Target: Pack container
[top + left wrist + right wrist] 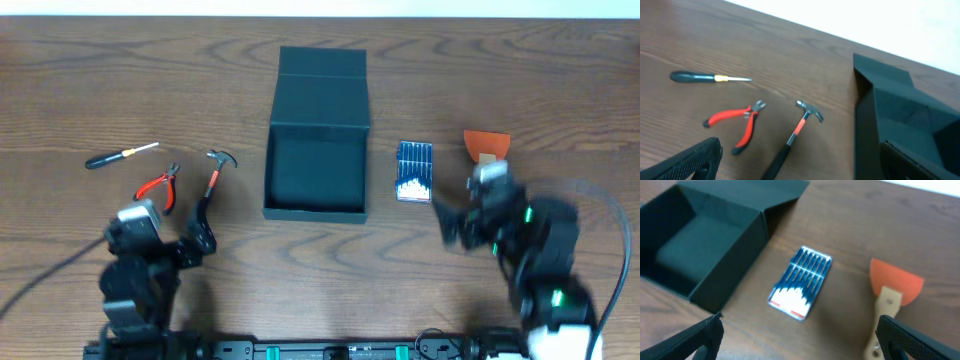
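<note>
The dark teal-green container (316, 150) stands open at the table's middle, its flap lid laid back; it also shows in the left wrist view (905, 130) and the right wrist view (705, 250), and it looks empty inside. My left gripper (200, 235) is open and empty, just near the hammer's (215, 172) black handle (790, 142). My right gripper (455, 222) is open and empty, near the blue drill-bit case (414, 170) (801, 282) and the orange scraper (487, 147) (892, 292).
Red-handled pliers (158, 186) (737, 122) and a black-handled screwdriver (120, 154) (707, 78) lie left of the hammer. A black rail (330, 350) runs along the front edge.
</note>
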Controlling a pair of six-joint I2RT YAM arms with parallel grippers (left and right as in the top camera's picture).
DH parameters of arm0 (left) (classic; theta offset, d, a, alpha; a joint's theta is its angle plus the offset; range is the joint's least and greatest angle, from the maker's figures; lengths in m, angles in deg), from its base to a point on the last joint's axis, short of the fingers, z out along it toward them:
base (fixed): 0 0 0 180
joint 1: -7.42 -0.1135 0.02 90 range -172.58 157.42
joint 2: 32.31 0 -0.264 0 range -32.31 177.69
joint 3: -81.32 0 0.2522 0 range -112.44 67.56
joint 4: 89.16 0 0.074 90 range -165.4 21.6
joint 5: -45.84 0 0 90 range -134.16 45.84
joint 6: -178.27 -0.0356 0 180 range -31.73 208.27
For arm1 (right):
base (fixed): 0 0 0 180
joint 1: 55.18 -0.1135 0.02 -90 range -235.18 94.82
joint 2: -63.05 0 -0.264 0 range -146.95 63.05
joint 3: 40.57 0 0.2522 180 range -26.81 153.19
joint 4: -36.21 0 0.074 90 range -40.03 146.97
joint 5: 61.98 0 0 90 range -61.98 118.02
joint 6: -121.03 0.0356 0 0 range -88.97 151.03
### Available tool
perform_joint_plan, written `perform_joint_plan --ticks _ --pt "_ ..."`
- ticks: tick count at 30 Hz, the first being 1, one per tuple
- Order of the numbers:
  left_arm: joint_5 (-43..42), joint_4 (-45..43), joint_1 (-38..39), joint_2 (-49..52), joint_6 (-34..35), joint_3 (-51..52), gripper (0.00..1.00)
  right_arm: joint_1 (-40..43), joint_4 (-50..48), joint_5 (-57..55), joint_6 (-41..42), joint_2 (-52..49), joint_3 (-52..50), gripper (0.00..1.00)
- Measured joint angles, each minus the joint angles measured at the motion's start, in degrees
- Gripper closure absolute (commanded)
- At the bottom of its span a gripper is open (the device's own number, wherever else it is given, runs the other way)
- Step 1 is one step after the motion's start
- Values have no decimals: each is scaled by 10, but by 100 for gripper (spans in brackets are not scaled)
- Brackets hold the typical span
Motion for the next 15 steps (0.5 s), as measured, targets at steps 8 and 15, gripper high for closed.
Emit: perform_joint_plan --ticks 8,15 --pt "10 101 0 311 -20 -278 2 0 98 23 5 -323 363 1" --pt "12 174 0 519 -78 -488 2 1 148 46 82 -396 488 1"
